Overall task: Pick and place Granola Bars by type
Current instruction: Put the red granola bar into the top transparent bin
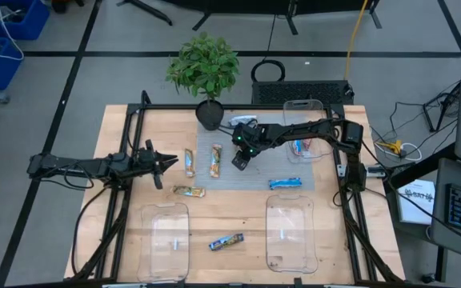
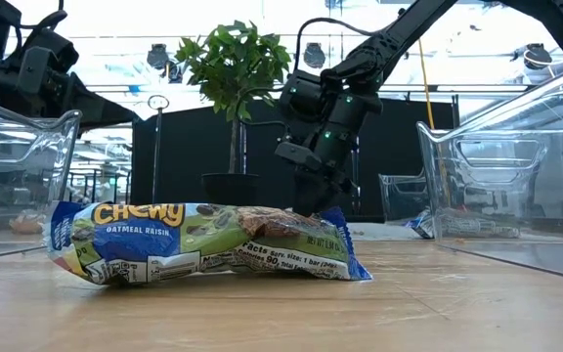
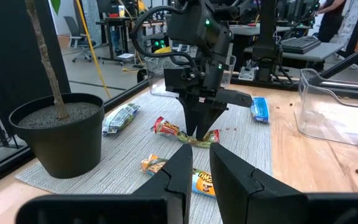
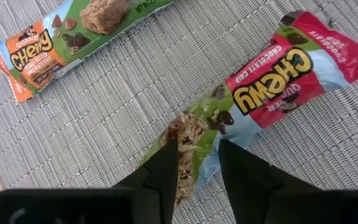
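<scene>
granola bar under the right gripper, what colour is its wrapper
Red and green, with yellow "Chewy" lettering on the granola bar; the right wrist view shows it best.

A wooden table (image 1: 374,240) is seen, with a grey woven mat (image 1: 254,178) laid on its middle. Three clear trays are set on the table: two near the front edge (image 1: 164,240) (image 1: 290,232) and one at the back (image 1: 304,108). A potted plant (image 1: 205,68) stands by the mat. Three bars lie on the bare wood (image 1: 226,241) (image 1: 189,191); others lie on the mat.
</scene>
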Robot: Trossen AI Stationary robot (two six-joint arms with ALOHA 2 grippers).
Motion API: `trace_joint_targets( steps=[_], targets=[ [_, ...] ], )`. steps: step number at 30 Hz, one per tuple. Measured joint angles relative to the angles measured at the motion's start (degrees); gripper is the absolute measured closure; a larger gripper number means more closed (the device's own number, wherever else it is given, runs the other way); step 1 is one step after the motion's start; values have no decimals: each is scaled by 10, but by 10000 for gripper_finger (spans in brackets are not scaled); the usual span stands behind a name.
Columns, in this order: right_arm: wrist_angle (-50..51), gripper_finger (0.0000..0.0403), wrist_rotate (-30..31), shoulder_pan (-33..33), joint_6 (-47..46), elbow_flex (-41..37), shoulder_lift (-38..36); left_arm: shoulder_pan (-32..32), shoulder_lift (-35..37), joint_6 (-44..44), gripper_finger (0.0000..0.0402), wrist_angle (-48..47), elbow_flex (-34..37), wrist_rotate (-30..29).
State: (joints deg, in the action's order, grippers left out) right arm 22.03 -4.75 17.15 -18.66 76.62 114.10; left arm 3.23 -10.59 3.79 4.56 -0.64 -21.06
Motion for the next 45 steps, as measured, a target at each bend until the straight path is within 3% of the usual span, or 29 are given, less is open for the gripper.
trace_joint_targets(
  steps=[8, 19, 26, 30, 34, 36, 40, 45],
  targets=[
    [1, 395, 2, 0, 33, 0, 1, 0, 0, -2, 339, 0, 0, 0],
    [-25, 403, 49, -23, 78, -1, -34, 0, 0, -2, 339, 0, 0, 0],
    [-17, 400, -6, -31, 30, -1, -76, 0, 0, -2, 339, 0, 0, 0],
    [16, 364, -80, -49, 46, -1, -76, 0, 0, 0, 339, 0, 0, 0],
    [55, 292, -88, -58, 33, -1, -77, 0, 0, 0, 339, 0, 0, 0],
    [62, 254, -81, -55, 21, -1, -76, 0, 0, 0, 339, 0, 0, 0],
    [54, 196, 5, -55, -1, -1, -77, 0, 0, 1, 339, 0, 0, 0],
    [54, 169, 31, -49, -15, 0, -71, 0, 0, 11, 339, 0, 0, 0]
  ],
)
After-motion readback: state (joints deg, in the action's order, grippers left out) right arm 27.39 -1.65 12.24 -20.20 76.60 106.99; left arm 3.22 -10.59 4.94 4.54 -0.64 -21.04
